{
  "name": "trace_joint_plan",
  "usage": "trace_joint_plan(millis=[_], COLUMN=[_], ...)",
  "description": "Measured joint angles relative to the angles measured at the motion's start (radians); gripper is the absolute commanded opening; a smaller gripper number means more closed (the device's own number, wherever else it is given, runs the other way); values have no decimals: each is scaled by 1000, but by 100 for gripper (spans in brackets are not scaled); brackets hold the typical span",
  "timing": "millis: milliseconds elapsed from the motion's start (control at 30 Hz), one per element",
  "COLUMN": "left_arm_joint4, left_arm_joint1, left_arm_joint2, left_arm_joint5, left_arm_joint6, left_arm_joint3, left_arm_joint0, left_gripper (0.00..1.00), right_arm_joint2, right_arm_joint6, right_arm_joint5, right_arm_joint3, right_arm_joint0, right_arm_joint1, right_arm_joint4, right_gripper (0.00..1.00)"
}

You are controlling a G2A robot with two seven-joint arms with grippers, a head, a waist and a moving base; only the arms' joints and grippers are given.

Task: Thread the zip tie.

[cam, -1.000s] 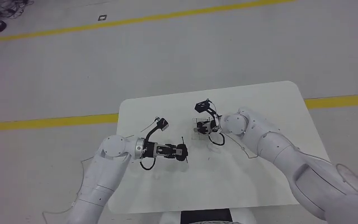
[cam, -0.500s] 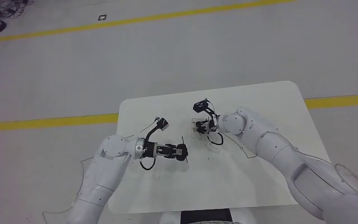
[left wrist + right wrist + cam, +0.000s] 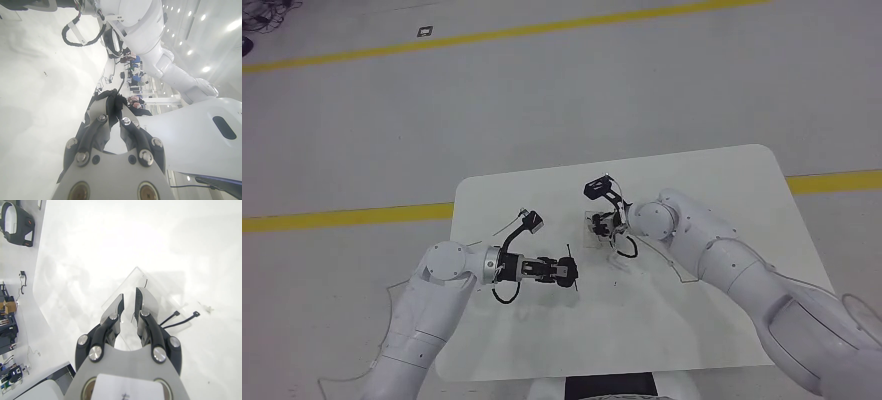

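Observation:
My left gripper [image 3: 566, 272] hovers over the near-left part of the white table [image 3: 712, 310], shut on a black zip tie [image 3: 571, 256]. In the left wrist view the fingertips [image 3: 118, 103] pinch the tie's strap, and its head [image 3: 122, 75] sticks out beyond them. My right gripper [image 3: 600, 230] stands open over a clear tray [image 3: 592, 216] at the table's middle. In the right wrist view the open right gripper [image 3: 130, 298] is just above the tray [image 3: 164, 298]. A thin black strand [image 3: 132, 316] lies between its fingers, and two more zip ties [image 3: 177, 323] lie beside them.
A small white scrap [image 3: 208, 308] lies on the table just past the tray. The table's rounded edge [image 3: 36, 291] runs nearby, with floor beyond it. Bare tabletop stretches to the right and toward the front.
My right gripper has shifted slightly leftward over the clear tray. The left arm and its zip tie have not moved.

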Motion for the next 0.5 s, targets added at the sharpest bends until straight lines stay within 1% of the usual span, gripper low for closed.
trace_joint_plan(millis=[300, 367, 400, 500], left_arm_joint4=[0, 0, 0, 0], left_arm_joint1=[0, 0, 0, 0], left_arm_joint2=[0, 0, 0, 0], left_arm_joint5=[0, 0, 0, 0], left_arm_joint6=[0, 0, 0, 0], left_arm_joint3=[0, 0, 0, 0], left_arm_joint0=[0, 0, 0, 0], left_gripper=[0, 0, 0, 0], right_arm_joint2=[-2, -6, -9, -14], right_arm_joint6=[58, 74, 83, 106], right_arm_joint5=[98, 128, 145, 172], right_arm_joint3=[-72, -90, -99, -119], right_arm_joint0=[-10, -9, -8, -6], right_arm_joint1=[1, -1, -2, -5], right_arm_joint4=[-80, -107, -123, -151], right_gripper=[18, 15, 15, 18])
